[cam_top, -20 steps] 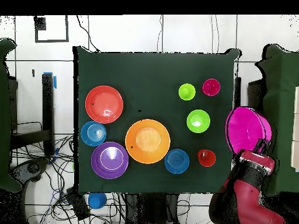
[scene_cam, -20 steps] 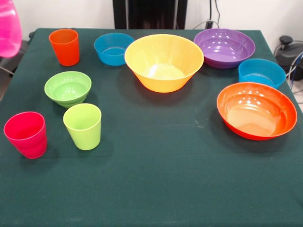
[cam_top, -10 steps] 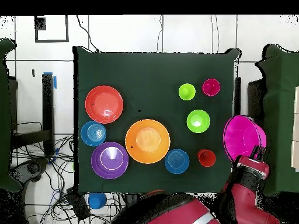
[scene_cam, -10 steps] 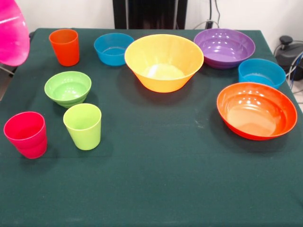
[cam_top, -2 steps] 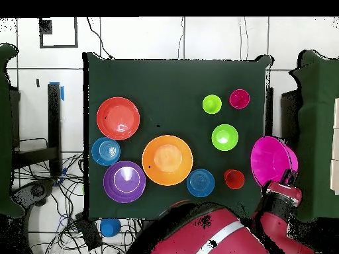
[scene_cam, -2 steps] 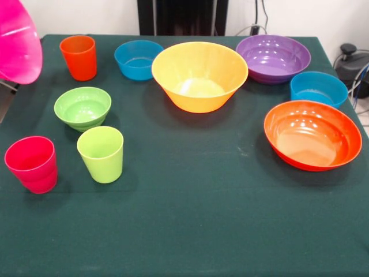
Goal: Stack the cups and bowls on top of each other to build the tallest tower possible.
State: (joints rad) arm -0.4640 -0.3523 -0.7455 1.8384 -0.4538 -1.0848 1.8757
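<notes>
A big pink bowl (scene_cam, -2 steps: 20, 43) hangs tilted in the air over the table's left edge. In the overhead view my gripper (cam_top, -2 steps: 289, 176) is shut on the pink bowl (cam_top, -2 steps: 271, 159) at its rim. On the green cloth stand a big yellow-orange bowl (scene_cam, -2 steps: 199, 76), a purple bowl (scene_cam, -2 steps: 273, 57), a red-orange bowl (scene_cam, -2 steps: 312, 134), two blue bowls (scene_cam, -2 steps: 138, 59) (scene_cam, -2 steps: 318, 88) and a small green bowl (scene_cam, -2 steps: 83, 107). An orange cup (scene_cam, -2 steps: 79, 57), a lime cup (scene_cam, -2 steps: 101, 153) and a pinkish red cup (scene_cam, -2 steps: 32, 164) stand upright on the left. Nothing is stacked.
The red arm (cam_top, -2 steps: 212, 235) stretches across the table's bottom edge in the overhead view. Cables and a small blue object (cam_top, -2 steps: 110, 227) lie on the floor beside the table (scene_cam, -2 steps: 190, 231). A black device (scene_cam, -2 steps: 351, 60) sits off the right edge.
The pink bowl has moved inward over the table's edge with my gripper. The arm's red body has swung into the overhead view. Cups and other bowls stayed put.
</notes>
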